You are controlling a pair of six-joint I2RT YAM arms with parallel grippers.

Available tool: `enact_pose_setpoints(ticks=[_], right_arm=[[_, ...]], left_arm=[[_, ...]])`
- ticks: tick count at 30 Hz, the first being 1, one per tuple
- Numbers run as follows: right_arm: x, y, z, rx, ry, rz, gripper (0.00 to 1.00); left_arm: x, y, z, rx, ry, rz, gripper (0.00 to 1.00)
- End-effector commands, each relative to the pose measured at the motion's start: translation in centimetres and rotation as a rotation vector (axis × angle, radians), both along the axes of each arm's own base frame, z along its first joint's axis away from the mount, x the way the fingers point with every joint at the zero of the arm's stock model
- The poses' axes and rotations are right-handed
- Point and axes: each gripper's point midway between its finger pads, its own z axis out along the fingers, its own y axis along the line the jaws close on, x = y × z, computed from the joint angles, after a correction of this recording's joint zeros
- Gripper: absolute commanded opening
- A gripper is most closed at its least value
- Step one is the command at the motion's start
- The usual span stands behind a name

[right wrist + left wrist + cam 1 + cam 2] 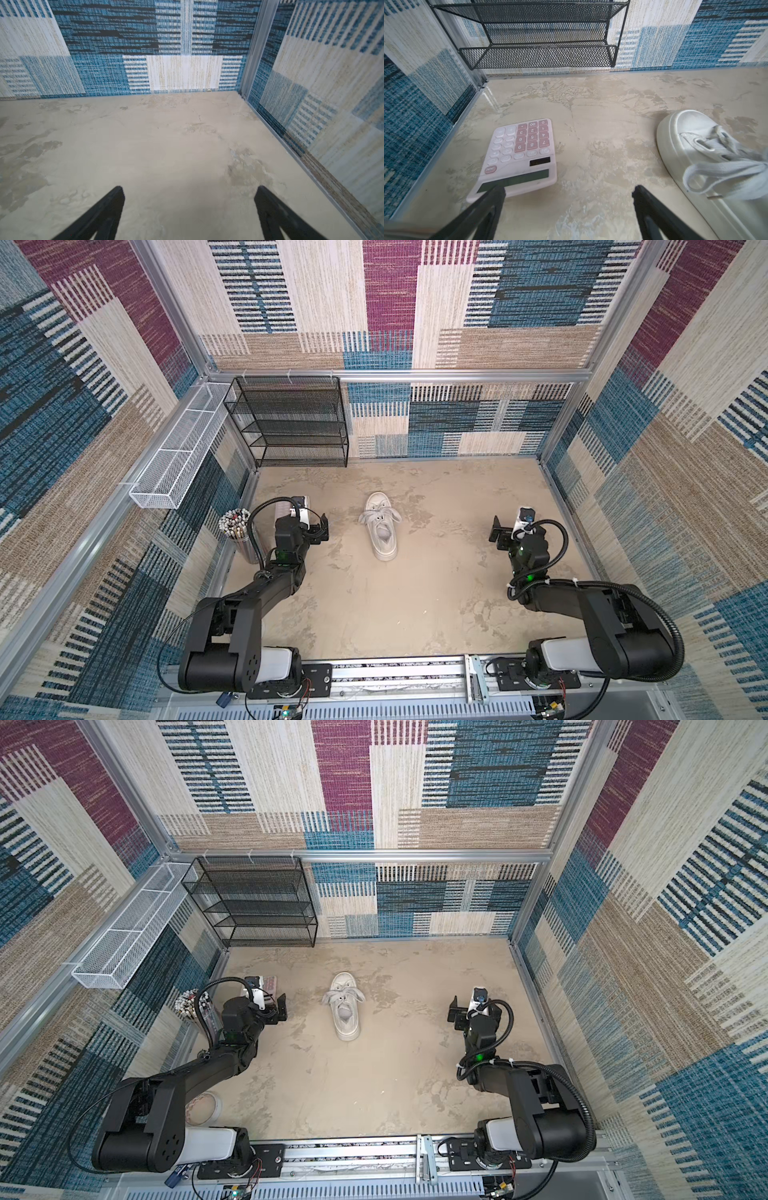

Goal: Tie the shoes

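Spread wide, holding nothing: left gripper [569, 192], right gripper [189, 192]. Between both jaws, touching neither: white sneaker [381, 531], laces [724, 172] looped.

Pink calculator [519, 158] lies flat — black mesh rack [291, 423] beyond, pencil cup [237, 526] near.

sneaker [381, 529]: white; laces [726, 167] off-white
surface [415, 605]: mottled beige
calculator [519, 158]: apparently pale pink, rose keys
rack [291, 423]: black mesh
walls [390, 294]: blue, maroon, cream striped patchwork
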Motion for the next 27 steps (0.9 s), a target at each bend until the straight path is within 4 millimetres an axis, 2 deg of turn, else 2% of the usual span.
enact_pose_setpoints(ticks=[1, 4, 7, 9, 10, 12, 14, 16, 18, 20, 23, 27], right_arm=[[-0.5, 0.2, 3.4, 0.004, -0.189, 0.018, 1.0], [-0.7, 0.5, 3.0, 0.001, -0.205, 0.036, 1.0], [-1.2, 0.4, 3.2, 0.009, -0.221, 0.038, 1.0], [-1.6, 0.5, 3.1, 0.012, -0.229, 0.045, 1.0], [-1.8, 0.6, 3.1, 0.012, -0.234, 0.055, 1.0], [-1.9, 1.0, 2.9, -0.013, -0.257, 0.078, 1.0], [-1.0, 1.1, 2.0, 0.004, -0.19, 0.081, 1.0], [-0.6, 0.9, 2.3, 0.001, -0.207, 0.078, 1.0], [0.3, 0.6, 1.5, 0.027, -0.156, 0.086, 1.0], [0.5, 0.4, 1.3, 0.042, -0.144, 0.089, 1.0], [0.6, 0.3, 1.4, 0.044, -0.145, 0.09, 1.0], [0.6, 0.3, 1.4, 0.044, -0.148, 0.091, 1.0]], left_arm=[[0.1, 1.2, 1.9, 0.046, -0.081, 0.051, 0.99], [-1.1, 1.2, 0.4, 0.041, 0.014, 0.043, 0.99], [-1.2, 0.3, 0.1, 0.027, 0.015, -0.014, 0.99], [-1.8, -0.2, -1.4, 0.009, 0.057, -0.043, 0.99], [-2.0, -0.7, -2.2, 0.001, 0.06, -0.074, 0.99], [-1.9, -1.2, -2.3, 0.025, -0.033, -0.116, 0.99], [-1.8, -0.4, -3.7, 0.018, -0.049, -0.067, 0.99], [-1.6, -0.5, -4.5, 0.021, -0.059, -0.075, 0.99], [-1.3, -0.3, -5.1, 0.015, 0.014, -0.064, 0.99], [-0.2, 0.2, -5.3, 0.011, 0.045, -0.042, 0.99], [0.2, 1.2, -5.5, -0.042, 0.075, -0.018, 0.99], [0.1, 1.3, -5.5, -0.049, 0.075, -0.015, 0.99]])
